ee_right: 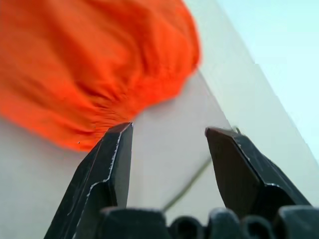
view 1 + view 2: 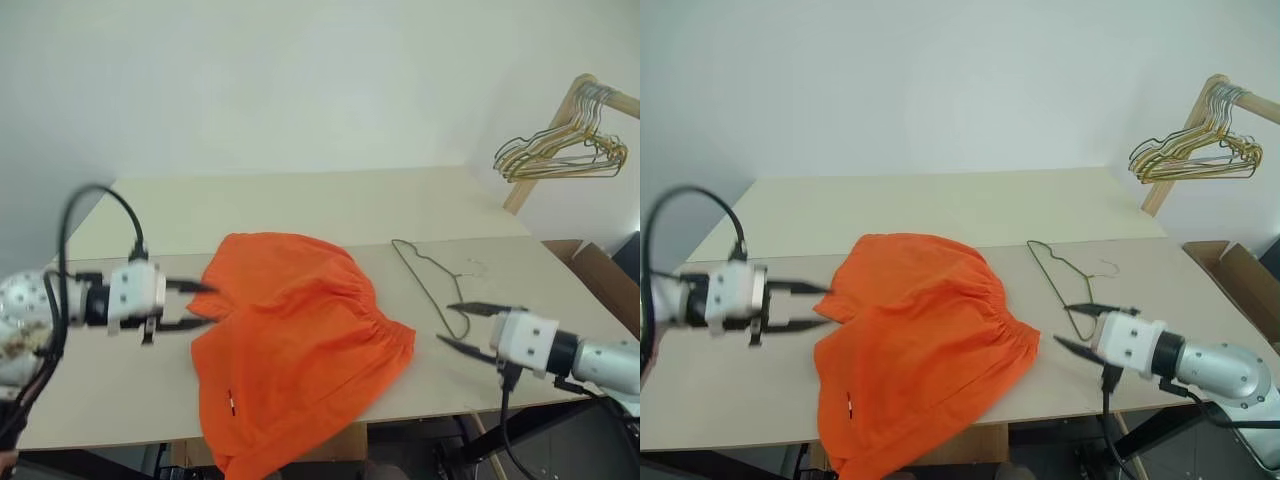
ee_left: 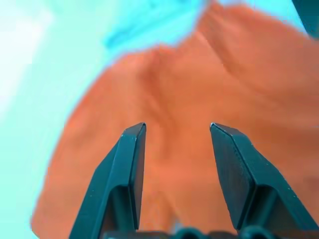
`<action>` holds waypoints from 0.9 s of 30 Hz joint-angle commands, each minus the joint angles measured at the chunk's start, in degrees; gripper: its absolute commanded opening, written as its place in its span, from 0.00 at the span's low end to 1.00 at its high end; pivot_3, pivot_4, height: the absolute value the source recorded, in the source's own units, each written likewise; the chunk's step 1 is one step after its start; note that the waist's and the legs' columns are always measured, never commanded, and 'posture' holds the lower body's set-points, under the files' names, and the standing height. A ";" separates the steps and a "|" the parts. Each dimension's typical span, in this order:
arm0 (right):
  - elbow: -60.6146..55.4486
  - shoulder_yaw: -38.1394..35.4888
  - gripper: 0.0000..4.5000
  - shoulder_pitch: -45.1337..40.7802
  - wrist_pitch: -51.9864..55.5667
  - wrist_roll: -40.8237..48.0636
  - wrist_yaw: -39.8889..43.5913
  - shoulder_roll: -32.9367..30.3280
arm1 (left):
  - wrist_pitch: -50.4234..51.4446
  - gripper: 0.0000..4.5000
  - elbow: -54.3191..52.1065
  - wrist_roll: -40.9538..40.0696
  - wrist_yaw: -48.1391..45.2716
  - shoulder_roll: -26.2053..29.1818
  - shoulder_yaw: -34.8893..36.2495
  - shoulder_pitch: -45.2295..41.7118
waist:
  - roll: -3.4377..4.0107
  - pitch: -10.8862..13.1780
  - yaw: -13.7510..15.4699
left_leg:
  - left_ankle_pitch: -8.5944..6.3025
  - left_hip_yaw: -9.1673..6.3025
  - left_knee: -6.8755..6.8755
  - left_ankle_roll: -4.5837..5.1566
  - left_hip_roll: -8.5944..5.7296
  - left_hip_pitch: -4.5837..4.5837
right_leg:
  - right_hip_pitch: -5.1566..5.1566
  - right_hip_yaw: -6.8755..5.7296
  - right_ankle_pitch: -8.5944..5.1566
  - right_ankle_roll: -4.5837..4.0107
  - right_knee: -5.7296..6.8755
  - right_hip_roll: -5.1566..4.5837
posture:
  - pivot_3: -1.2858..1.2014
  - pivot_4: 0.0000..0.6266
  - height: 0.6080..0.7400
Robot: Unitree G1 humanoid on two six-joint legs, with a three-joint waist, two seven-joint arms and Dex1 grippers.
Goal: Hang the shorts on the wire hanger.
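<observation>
Shorts (image 2: 300, 340): bright orange, spread loosely across middle of pale table (image 2: 300, 205), gathered waistband toward wire hanger (image 2: 432, 280), one leg drooping over near edge. Flat and unheld, so nothing hung yet. Wire hanger flat on table just right of waistband, apart from cloth, hook pointing away from shorts. Left gripper (image 2: 200, 305) parted and empty, hovering at left edge of cloth, probably lining up a pinch. Right gripper (image 2: 468, 327) likewise parted and empty, near hanger's lower end, grasping nothing. Bunch of spare hangers (image 2: 562, 150) on wooden rack, well apart.
</observation>
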 commanded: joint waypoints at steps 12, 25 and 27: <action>15.85 15.51 0.61 -35.89 56.10 -1.22 -12.93 9.94 | 27.76 0.49 -8.10 -11.04 15.05 -13.58 -5.55 -17.62 | 0.06 -0.02 -1.53 | -0.13 0.03 0.35 -0.03 -0.16 -1.02 | -0.99 0.16 0.06 0.07 0.02 0.04 | 0.47 0.01 1.00; 34.73 23.10 0.61 -44.91 51.34 -10.03 -2.80 15.93 | 28.10 0.49 -11.33 -11.12 13.98 -13.14 -3.12 -13.67 | 0.20 0.10 -1.53 | -0.06 0.01 0.40 -0.13 -0.20 -1.50 | -1.44 0.15 0.10 0.09 0.11 0.00 | 0.49 0.05 1.00; 35.61 22.96 0.61 -44.98 50.67 -11.35 -2.88 16.61 | 28.00 0.49 -11.50 -10.79 13.92 -12.93 -2.94 -13.24 | 0.22 0.11 -1.59 | -0.06 0.01 0.41 -0.13 -0.21 -1.49 | -1.42 0.16 0.10 0.09 0.12 0.00 | 0.49 0.05 1.00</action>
